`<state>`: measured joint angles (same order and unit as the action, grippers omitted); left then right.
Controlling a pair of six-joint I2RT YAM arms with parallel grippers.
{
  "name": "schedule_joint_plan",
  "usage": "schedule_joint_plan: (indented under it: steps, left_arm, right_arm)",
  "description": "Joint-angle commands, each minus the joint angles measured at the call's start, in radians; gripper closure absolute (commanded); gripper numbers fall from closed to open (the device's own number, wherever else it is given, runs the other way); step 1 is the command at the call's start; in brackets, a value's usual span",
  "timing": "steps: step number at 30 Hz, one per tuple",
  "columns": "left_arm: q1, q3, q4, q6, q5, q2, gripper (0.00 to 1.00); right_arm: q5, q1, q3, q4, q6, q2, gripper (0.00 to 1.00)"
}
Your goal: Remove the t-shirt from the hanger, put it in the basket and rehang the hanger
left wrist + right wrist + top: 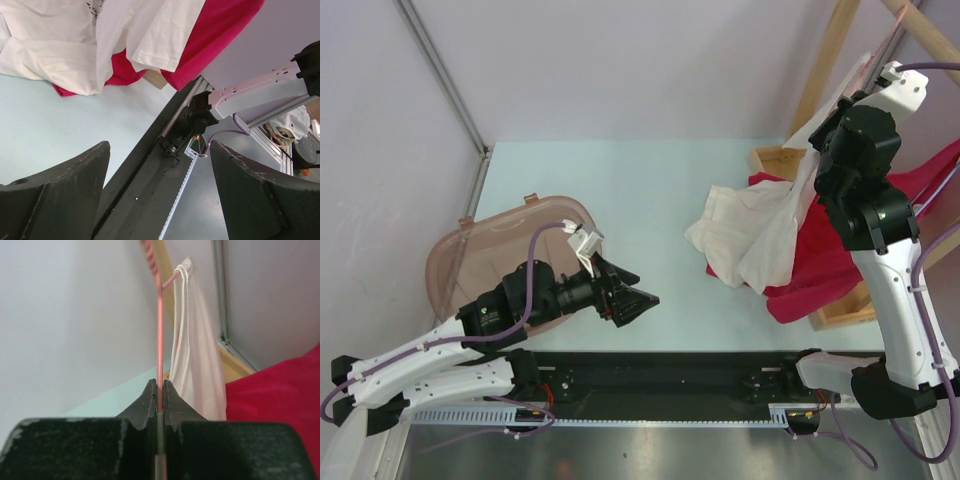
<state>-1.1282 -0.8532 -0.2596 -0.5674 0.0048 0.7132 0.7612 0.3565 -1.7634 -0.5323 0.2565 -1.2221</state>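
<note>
One brown bin lies at the table's left edge. Beside it, near the front edge, the left gripper hovers with its jaws spread wide and nothing between them, pointing right towards the clothes. There are two garments. One white t-shirt hangs down from the far right corner, and its lower part is heaped on the table near the right edge. It lies partly over one red cloth (whether that is also a shirt I cannot tell). One wooden rack stands at the far right corner. One pink wire hanger is up there with a fold of the t-shirt looped over its arm. The right gripper is clamped tight on the hanger's wire, just below that fold.
</note>
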Motion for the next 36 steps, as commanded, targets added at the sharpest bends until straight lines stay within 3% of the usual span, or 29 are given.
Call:
schedule_joint_plan:
  steps: [1,6,11,13,15,17,20,24,29,36]
  left_arm:
    - [-0.002,-0.049,0.003,0.020,-0.031,-0.003,0.13]
    - [-0.001,-0.105,-0.056,0.038,-0.094,0.037,0.12]
    - [0.042,-0.208,-0.115,0.031,-0.135,0.051,0.10]
    - [0.103,-0.254,-0.144,0.020,-0.121,0.051,0.14]
    - [0.207,-0.276,-0.139,0.014,-0.013,0.052,0.17]
    - [0.305,-0.294,-0.084,-0.008,0.166,0.058,0.19]
    - [0.337,-0.337,0.006,-0.011,0.236,0.077,0.20]
    - [0.337,-0.447,0.112,0.035,0.320,0.167,0.11]
    - [0.335,-0.582,0.114,0.090,0.313,0.363,0.07]
    - [0.337,-0.708,0.085,0.139,0.248,0.506,0.11]
  right_arm:
    - [-0.228,0.022,-0.016,0.095,-0.065,0.071,1.00]
    - [-0.557,0.044,0.060,0.040,-0.063,0.131,1.00]
    - [-0.980,0.052,0.199,0.153,-0.036,0.199,1.00]
    - [-1.101,0.058,0.255,0.205,-0.010,0.205,1.00]
    - [-1.195,0.061,0.313,0.236,0.003,0.214,1.00]
    - [-1.221,0.065,0.353,0.281,0.035,0.220,1.00]
    - [-1.296,0.070,0.432,0.347,0.076,0.230,1.00]
    - [-1.294,0.101,0.496,0.388,0.118,0.246,1.00]
    - [-1.241,0.177,0.553,0.405,0.138,0.271,1.00]
    - [-1.188,0.249,0.542,0.390,0.128,0.260,1.00]
